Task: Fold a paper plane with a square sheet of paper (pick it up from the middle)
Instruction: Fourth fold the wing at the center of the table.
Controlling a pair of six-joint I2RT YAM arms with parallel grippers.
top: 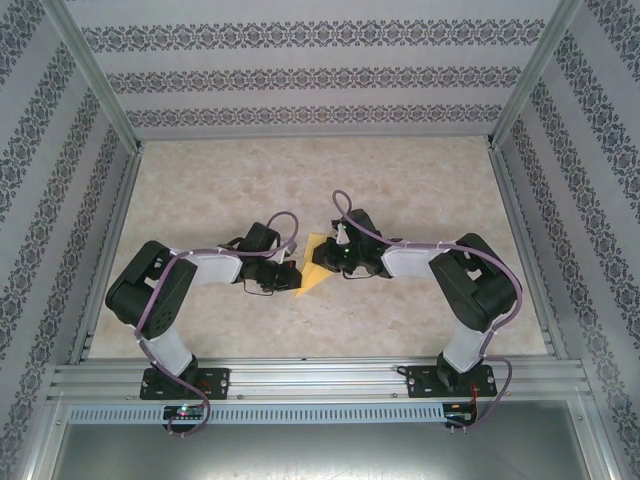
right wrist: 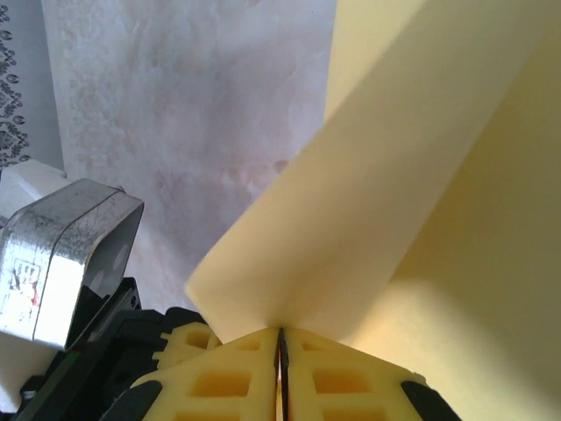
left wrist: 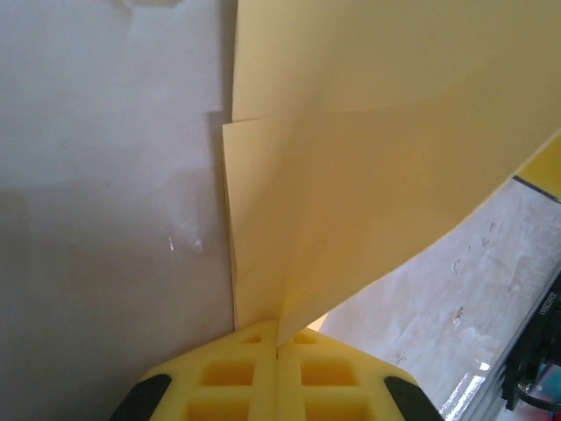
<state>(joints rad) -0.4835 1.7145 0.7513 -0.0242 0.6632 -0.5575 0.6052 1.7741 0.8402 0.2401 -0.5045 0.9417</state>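
A pale table (top: pixel 400 190) with a stone pattern is seen from above. It is closed in by walls (top: pixel 300 75) covered in grey flower stripes. A metal rail (top: pixel 320 372) is fixed along the near edge, and 2 arms are bolted to it. Both arms are bent in toward the middle of the table, where 1 yellow paper (top: pixel 312 262) is held between them. From above, the paper is seen as a pointed wedge, with its tip turned toward the near edge. The left gripper (top: pixel 288 272) is placed just left of the paper, and the right gripper (top: pixel 328 262) just right of it.

In the left wrist view, the yellow fingers (left wrist: pixel 228 377) of the left gripper (left wrist: pixel 278 340) are pressed tight together, and an edge of the paper (left wrist: pixel 368 175) is pinched between them. 2 layers of paper are seen there, 1 laid over the other, and the sheet is bent in a curve on the right.

In the right wrist view, the fingers (right wrist: pixel 219 381) of the right gripper (right wrist: pixel 280 340) are brought together with just a thin dark slit left, and the paper (right wrist: pixel 421 193) is nipped at their tips. A flap is raised toward the upper right. A shiny grey box (right wrist: pixel 70 246) is seen just beside these fingers.

Whether the paper is touching the table cannot be told.
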